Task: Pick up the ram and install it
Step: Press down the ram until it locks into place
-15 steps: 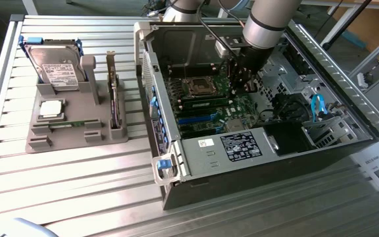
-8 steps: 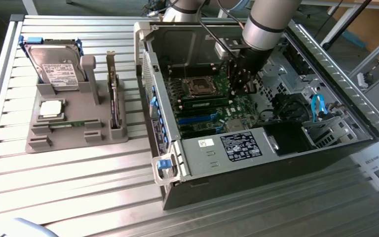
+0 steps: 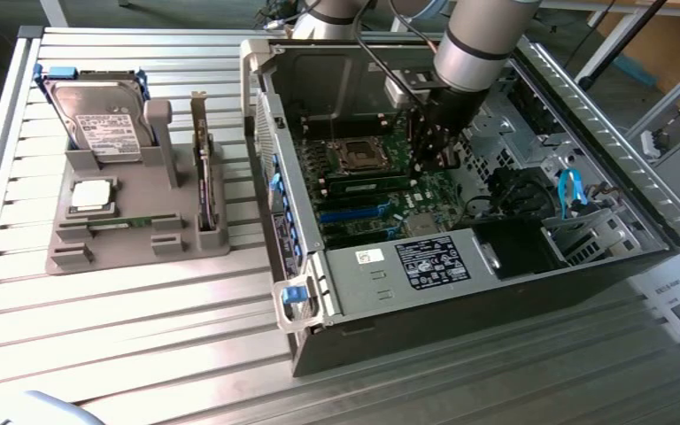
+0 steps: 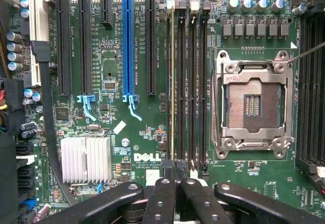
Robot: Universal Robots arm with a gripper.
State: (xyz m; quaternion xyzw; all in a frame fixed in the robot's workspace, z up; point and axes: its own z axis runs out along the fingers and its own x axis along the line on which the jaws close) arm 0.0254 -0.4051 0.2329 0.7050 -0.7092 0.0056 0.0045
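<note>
The arm is reaching down into the open computer case, and its gripper is hanging low over the motherboard, at about 3 o'clock from the empty processor socket in the exterior view. In the wrist view the gripper is showing its fingertips pressed together with no gap between them, and nothing is being pinched clear of the board. The ram is standing edge-on in one of the long memory slots beside the socket, appearing as a thin pale line running the length of the slot. The closed fingertips are sitting right over one end of it, though whether they are touching it cannot be told. In the exterior view the same ram is showing as a narrow green strip at about 5 o'clock from the socket, lying among the dark slots. Outside the case, at its 9 o'clock, a gray holder is resting on the slatted table. It is carrying a hard drive standing upright, a square silver processor chip, a dark expansion card on edge, and another thin green strip lying flat near the 6 o'clock edge.
</note>
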